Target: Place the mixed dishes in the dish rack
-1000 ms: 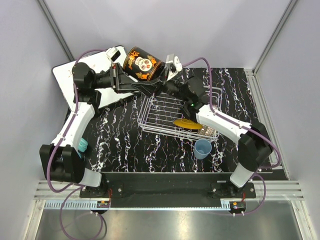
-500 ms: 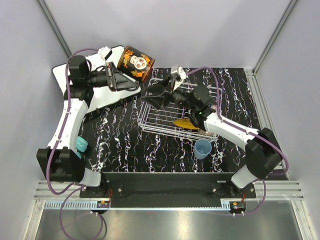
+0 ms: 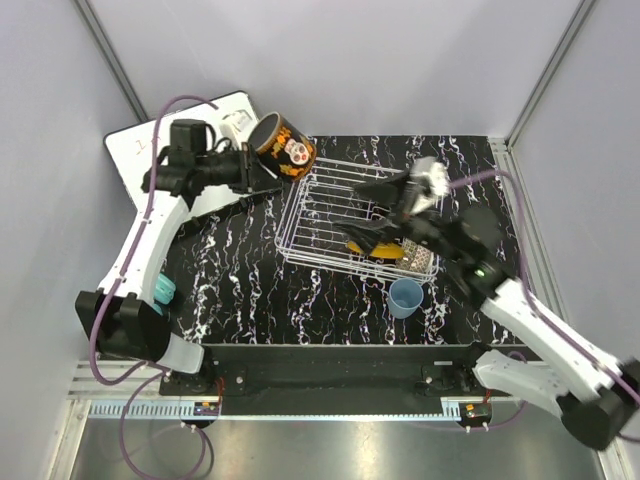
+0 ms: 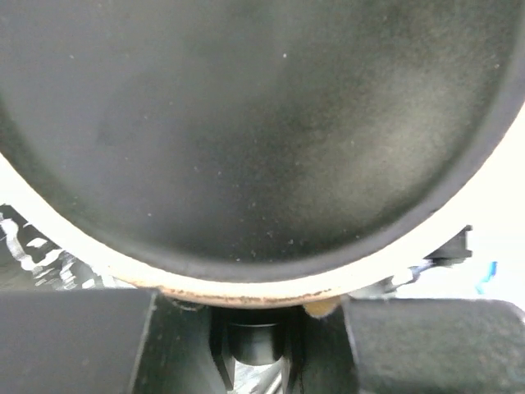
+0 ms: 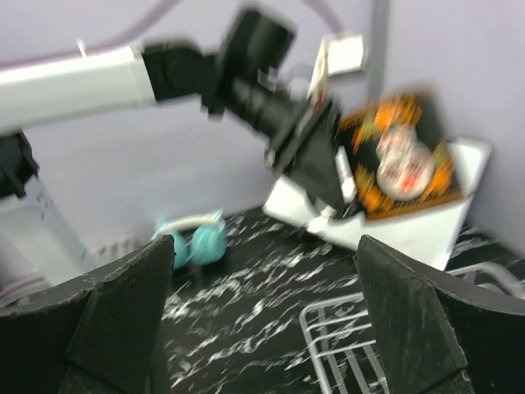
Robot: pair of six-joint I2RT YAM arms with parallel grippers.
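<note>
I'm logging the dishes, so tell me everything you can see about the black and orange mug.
The mug looks like glossy ceramic, black with orange ornament and white skull-like faces. Its inside is dark, with a pale rim. The left gripper is clamped on it at the rim and holds it lifted, tilted well off upright, by the dish rack's far left corner. Nothing else touches it. No handle shows.

**Pale booth, black marbled table**

Plain lavender-grey walls (image 3: 400, 60) close the overhead frame at the top, left and right. Slim aluminium posts (image 3: 110, 60) slant down the two far corners. The table (image 3: 250, 290) in the middle has a black top veined in white, and a white board (image 3: 128, 160) lies at its upper-left corner. Along the bottom run a slotted metal rail (image 3: 330, 410) and a brushed steel sheet (image 3: 320, 450). The light is soft and even.
</note>
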